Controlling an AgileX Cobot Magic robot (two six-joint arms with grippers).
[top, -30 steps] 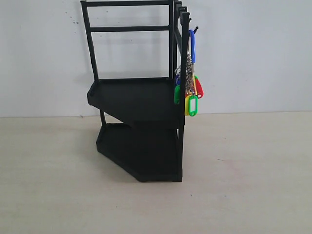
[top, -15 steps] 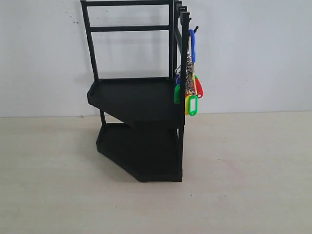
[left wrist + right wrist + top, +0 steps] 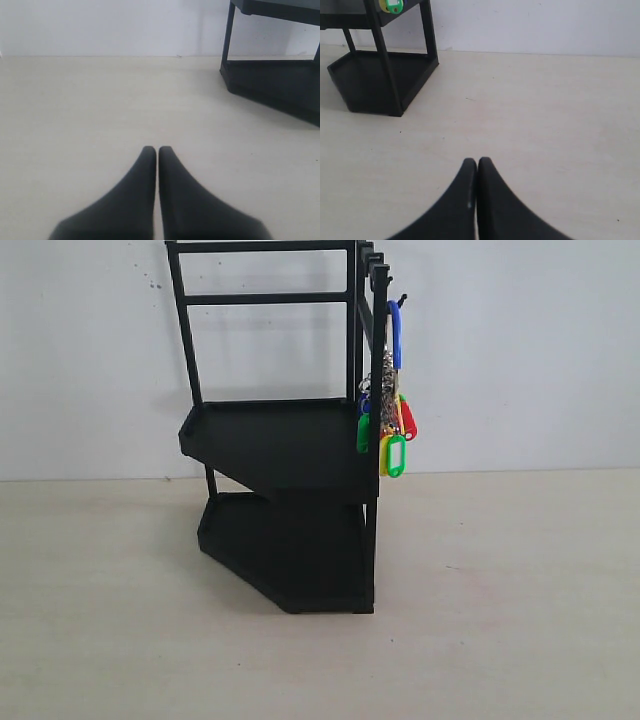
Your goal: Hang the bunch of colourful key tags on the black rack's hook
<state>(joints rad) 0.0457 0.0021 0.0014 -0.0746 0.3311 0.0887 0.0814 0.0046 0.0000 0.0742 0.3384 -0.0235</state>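
No readable text, labels, brands or numbers on anything in view.

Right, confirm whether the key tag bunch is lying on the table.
No, the colourful key tag bunch hangs by its blue loop from the hook on the black rack, above the table.

Ahead of my right gripper (image 3: 477, 161), the edge crops the key tag bunch (image 3: 393, 5) to a green tag and part of a yellow one and cuts off the black rack (image 3: 380, 75) at its top.
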